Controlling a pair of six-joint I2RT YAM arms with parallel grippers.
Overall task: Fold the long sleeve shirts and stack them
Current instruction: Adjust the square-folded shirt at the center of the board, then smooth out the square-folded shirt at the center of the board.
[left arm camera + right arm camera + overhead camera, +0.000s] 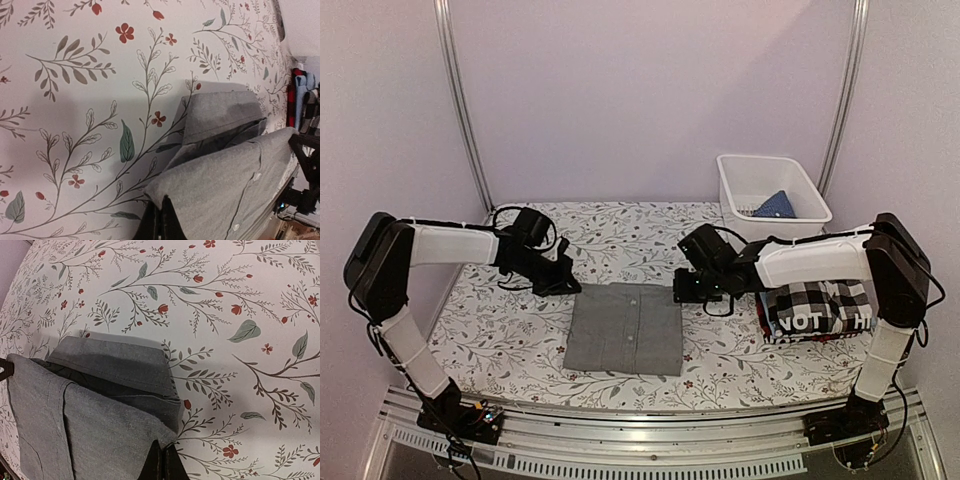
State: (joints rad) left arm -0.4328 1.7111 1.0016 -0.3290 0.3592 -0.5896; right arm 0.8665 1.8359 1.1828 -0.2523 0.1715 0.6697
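1. Mid-table on the floral tablecloth [510, 345]: grey button-up shirt [623, 332], folded into a near-square slab, a little wider left to right than near to far.
2. Button placket facing up, running near to far, just right of the slab's centre. Collar end hard to make out, possibly the far edge.
3. Far left corner pinched by the left gripper [572, 287], jaws together on the cloth.
4. Far right corner pinched likewise by the right gripper [680, 292], jaws closed on the top layer's edge.
5. From both wrists: gripped top layer over a folded-under layer, dark gap between.
6. Right of it, apart, under the right forearm: black-and-white checked shirt [820, 297] stacked on a dark shirt lettered "NOT" [800, 322].
7. Far right: white bin [770, 159] holding a blue cloth [777, 204].
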